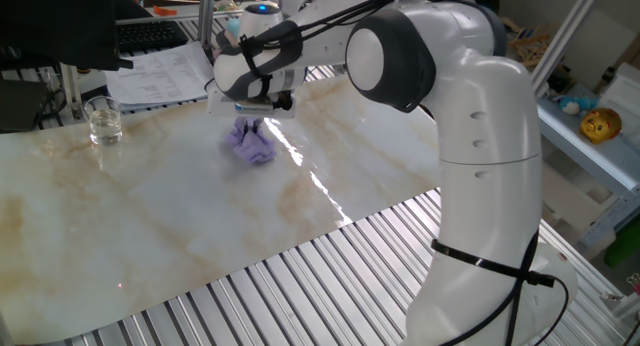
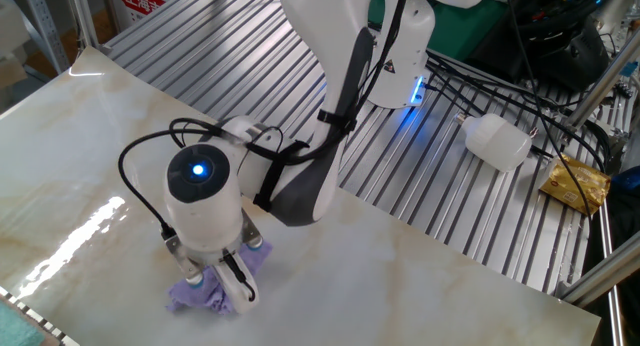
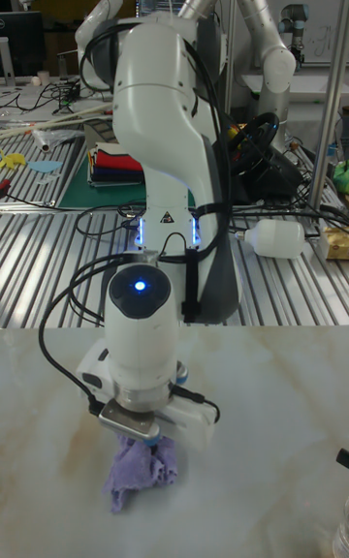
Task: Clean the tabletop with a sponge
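Note:
The lavender sponge lies crumpled on the white marble-look tabletop, near its far side. My gripper points straight down and is shut on the sponge's top, pressing it against the tabletop. In the other fixed view the sponge bulges out under the gripper, the white end of the gripper's body showing in front of it. The tall fixed view shows the sponge bunched beneath the gripper, the tabletop spreading around it.
A clear glass stands on the tabletop at the far left. Ribbed metal slats border the tabletop's near side. Papers and a keyboard lie behind the sheet. A white light bulb lies on the slats.

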`<state>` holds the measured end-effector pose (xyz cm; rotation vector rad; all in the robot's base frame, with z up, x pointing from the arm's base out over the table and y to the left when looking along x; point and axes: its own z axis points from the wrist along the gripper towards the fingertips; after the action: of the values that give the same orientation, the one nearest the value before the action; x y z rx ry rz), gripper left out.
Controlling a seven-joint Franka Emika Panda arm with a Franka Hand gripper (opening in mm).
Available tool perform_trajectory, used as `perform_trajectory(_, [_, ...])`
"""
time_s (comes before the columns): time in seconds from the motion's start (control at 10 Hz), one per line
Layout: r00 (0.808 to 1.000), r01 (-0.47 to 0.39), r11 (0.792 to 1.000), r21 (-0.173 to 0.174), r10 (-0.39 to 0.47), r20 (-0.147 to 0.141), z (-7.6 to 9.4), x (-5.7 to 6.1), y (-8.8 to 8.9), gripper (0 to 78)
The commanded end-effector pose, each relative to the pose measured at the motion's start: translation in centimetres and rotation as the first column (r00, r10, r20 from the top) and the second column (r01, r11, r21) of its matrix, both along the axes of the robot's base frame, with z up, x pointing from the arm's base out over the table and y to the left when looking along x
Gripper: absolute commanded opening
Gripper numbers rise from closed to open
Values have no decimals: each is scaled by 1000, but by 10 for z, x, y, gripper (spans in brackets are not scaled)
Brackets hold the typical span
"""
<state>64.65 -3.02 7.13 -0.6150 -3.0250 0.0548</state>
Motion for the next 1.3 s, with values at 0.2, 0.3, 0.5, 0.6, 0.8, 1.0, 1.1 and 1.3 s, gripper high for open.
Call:
perform_trajectory(0.2, [1000, -4, 1000, 28, 4, 2, -8, -5, 0, 11])
perform_trajectory(0.3, [1000, 3, 999, 31, -3, 3, -8, -6, 4, 11])
perform_trajectory(0.5, [1000, 16, 999, 43, -16, 1, -7, -8, 10, 11])
perform_trajectory(0.6, [999, 36, 998, 47, -36, -2, -2, -11, 22, 11])
perform_trajectory(0.8, [999, 48, 997, 54, -48, -5, 3, -15, 28, 11])
perform_trajectory(1.0, [998, 60, 997, 57, -59, -4, 3, -19, 34, 11])
perform_trajectory(1.1, [998, 65, 996, 62, -65, -1, 1, -21, 39, 11])
perform_trajectory(1.3, [999, 54, 997, 51, -54, 1, 0, -22, 40, 11])
